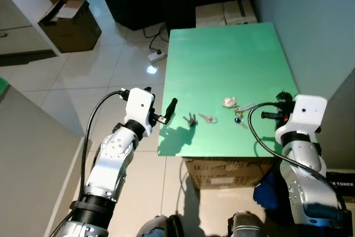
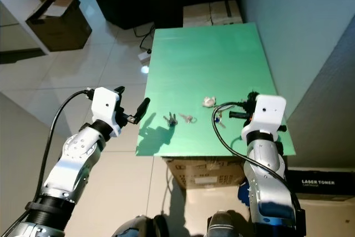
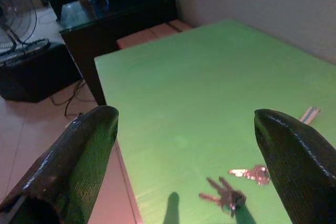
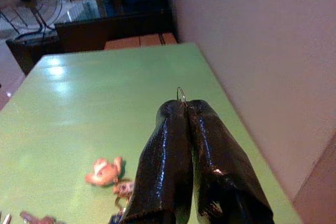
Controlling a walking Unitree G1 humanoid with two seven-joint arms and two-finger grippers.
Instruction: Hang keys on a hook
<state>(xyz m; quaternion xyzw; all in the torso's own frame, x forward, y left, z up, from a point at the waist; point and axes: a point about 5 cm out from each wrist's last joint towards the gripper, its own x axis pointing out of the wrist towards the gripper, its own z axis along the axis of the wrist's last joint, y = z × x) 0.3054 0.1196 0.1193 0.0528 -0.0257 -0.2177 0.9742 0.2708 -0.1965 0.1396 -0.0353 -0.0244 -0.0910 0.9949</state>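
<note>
My right gripper (image 4: 182,103) hovers over the near right part of the flat green table top (image 1: 222,59), its 2 long black fingers (image 4: 163,156) pressed together and pinching a thin silver wire ring (image 4: 181,95) that pokes out just past the tips. My left gripper (image 3: 184,124) sits off the table's near left edge with its fingers spread wide apart and nothing between them.

On the table near the front edge lie 3 separate items. A small bunch of silver metal keys (image 1: 191,119) fanned from one point lies furthest to my left. A single silver key on a small ring (image 1: 208,118) lies just beside it. Further right is a pale orange soft toy keychain (image 1: 229,102), with a blue-tagged key cluster (image 1: 239,117) close by, near my right wrist.

A brown cardboard box (image 1: 66,18) stands open on the tiled floor, well away on my left.
</note>
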